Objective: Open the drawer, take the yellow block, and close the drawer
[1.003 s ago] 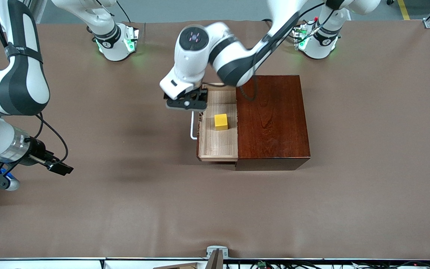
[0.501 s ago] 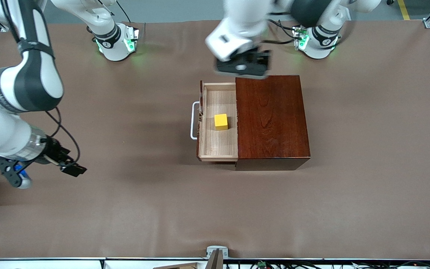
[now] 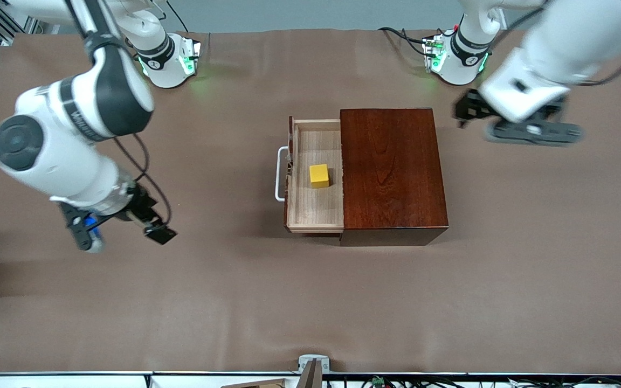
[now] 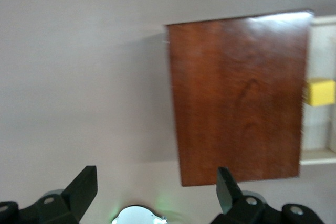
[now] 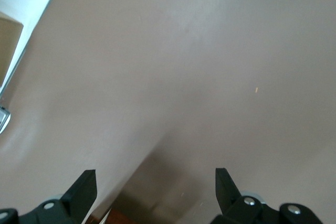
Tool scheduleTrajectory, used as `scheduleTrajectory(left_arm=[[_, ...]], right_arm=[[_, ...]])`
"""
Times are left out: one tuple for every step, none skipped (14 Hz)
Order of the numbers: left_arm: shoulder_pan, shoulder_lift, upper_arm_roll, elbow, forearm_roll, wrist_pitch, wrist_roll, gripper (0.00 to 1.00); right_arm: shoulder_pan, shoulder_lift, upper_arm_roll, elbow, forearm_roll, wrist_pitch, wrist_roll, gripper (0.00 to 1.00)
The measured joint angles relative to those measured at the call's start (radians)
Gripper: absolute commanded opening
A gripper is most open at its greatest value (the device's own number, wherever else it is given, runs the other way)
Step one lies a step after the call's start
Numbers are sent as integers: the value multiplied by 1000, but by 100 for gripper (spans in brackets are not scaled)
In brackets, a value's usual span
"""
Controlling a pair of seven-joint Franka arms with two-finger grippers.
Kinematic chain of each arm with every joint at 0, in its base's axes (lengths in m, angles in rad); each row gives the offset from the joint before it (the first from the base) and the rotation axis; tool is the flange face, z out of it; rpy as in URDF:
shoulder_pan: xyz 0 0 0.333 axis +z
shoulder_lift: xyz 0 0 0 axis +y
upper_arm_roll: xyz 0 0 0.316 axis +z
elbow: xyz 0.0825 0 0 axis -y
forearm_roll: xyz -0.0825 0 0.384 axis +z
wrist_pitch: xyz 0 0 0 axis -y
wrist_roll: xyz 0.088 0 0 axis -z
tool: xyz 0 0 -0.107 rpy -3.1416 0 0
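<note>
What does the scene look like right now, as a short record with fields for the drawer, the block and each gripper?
drawer: pulled out of the wooden box, handle toward the right arm's end
yellow block: lying in the drawer, untouched
left gripper: open, empty, over bare table at the left arm's end
right gripper: open, empty, over bare table at the right arm's end
task stage: drawer open, block not yet taken

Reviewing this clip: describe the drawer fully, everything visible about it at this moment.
The drawer is a shallow tray of pale, striped light wood with a white U-shaped bar handle on its front. It stands pulled out of the glossy reddish-brown wooden box, toward the right arm's end of the table, level and open-topped. The yellow block sits on its floor near the middle, clear of the walls. No gripper touches it.
</note>
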Motion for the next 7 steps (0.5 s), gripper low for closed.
scheduleTrajectory(left_arm=[[42, -1, 0, -4, 0, 10, 10, 100], [81, 0, 0, -9, 0, 20, 17, 100], [116, 0, 0, -15, 0, 31, 21, 100], [145, 0, 1, -20, 0, 42, 26, 100], [165, 1, 1, -24, 0, 53, 30, 100], [178, 1, 0, -28, 0, 62, 31, 100], [184, 2, 0, -31, 0, 70, 35, 100]], right_arm=[[30, 0, 1, 1, 0, -1, 68, 100], [61, 0, 1, 1, 0, -2, 137, 100], [93, 0, 2, 1, 0, -3, 201, 100], [123, 0, 2, 2, 0, -4, 263, 100], [151, 0, 1, 1, 0, -5, 323, 100], [177, 0, 1, 1, 0, -7, 382, 100], [202, 0, 1, 1, 0, -9, 444, 100]])
